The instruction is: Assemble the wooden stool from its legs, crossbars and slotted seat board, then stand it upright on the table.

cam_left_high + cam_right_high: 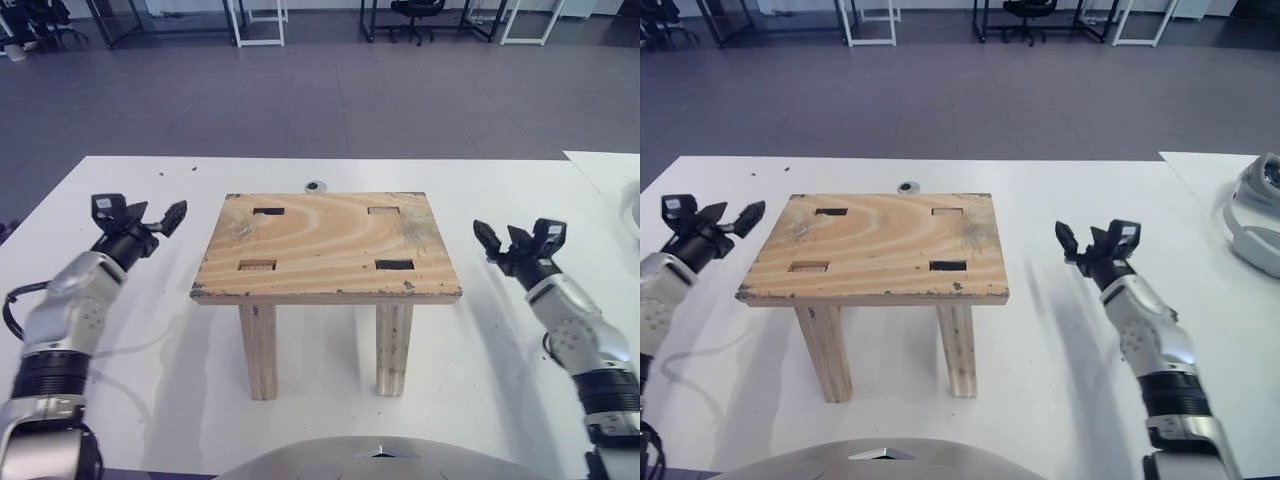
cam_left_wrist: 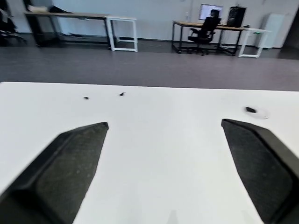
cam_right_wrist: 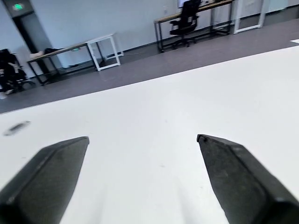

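Stool [image 1: 328, 245] stood upright on the white worktop [image 1: 500, 180], seat board [image 1: 330, 240] uppermost and level. Two legs [image 1: 259, 350] showed beneath the stool's near edge, both planted on the worktop.

Four slots were cut in the seat board:
- the far-left slot [image 1: 268, 211] and near-right slot [image 1: 394, 265] looked dark
- the far-right slot [image 1: 383, 210] and near-left slot [image 1: 257, 265] looked wood-coloured

Left hand [image 1: 160, 212] hung to the left of the stool, near the seat's far-left corner and apart from it. It was below seat height. Its fingers [image 2: 70, 158] were spread wide with nothing between them, bare worktop showing in the gap.

Right hand [image 1: 1082, 238] was to the right of the stool, farther from the seat board than the left hand was and not touching it. Its fingers [image 3: 46, 172] were likewise spread apart and empty.

A small round object [image 1: 316, 186] lay on the worktop just behind the stool's far edge. A few dark specks [image 2: 86, 98] lay on the worktop beyond the left hand. A white curved item [image 1: 1255, 215] sat on a separate surface well to the right of the stool; I could not tell what it was.
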